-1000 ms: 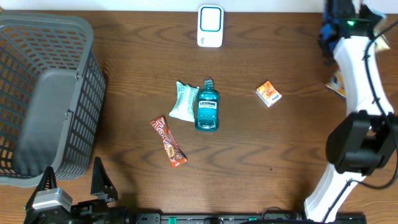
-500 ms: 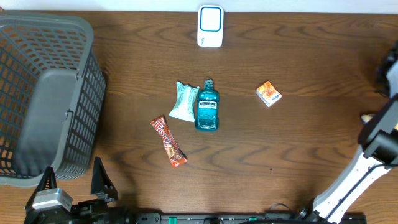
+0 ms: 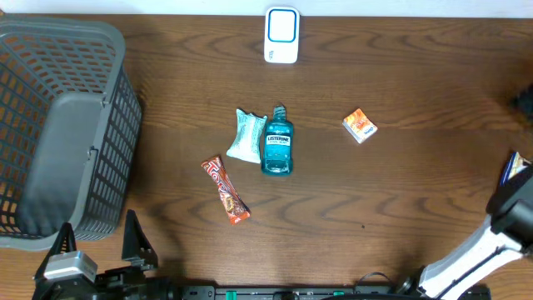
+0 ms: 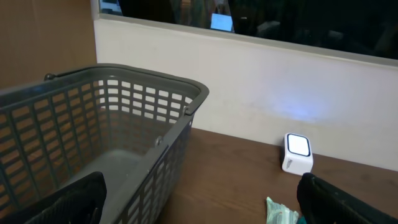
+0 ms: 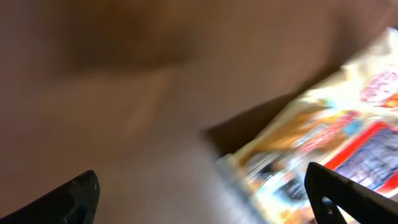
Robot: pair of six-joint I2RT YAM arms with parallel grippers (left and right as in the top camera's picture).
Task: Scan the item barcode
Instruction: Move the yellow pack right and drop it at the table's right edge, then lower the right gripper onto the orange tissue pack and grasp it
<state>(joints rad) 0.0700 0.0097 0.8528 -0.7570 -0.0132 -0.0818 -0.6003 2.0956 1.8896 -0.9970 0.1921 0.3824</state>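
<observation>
The white barcode scanner (image 3: 281, 35) with a blue face stands at the back middle of the table, also seen in the left wrist view as the scanner (image 4: 297, 154). A colourful snack packet (image 3: 514, 167) lies at the table's right edge. It shows blurred in the right wrist view as the packet (image 5: 323, 149), just beyond my right gripper (image 5: 205, 199). That gripper is open with nothing between its fingers. My right arm (image 3: 508, 225) stands at the right edge. My left gripper (image 3: 96, 246) rests at the front left, open and empty.
A grey mesh basket (image 3: 50, 208) fills the left side. Mid-table lie a pale green wipes pack (image 3: 246, 136), a blue mouthwash bottle (image 3: 277, 143), a red candy bar (image 3: 226, 190) and a small orange box (image 3: 359, 126).
My right arm has swung from the back right corner to the right edge and its jaws have opened. The snack packet now lies nearer the front along that edge. The left arm is still.
</observation>
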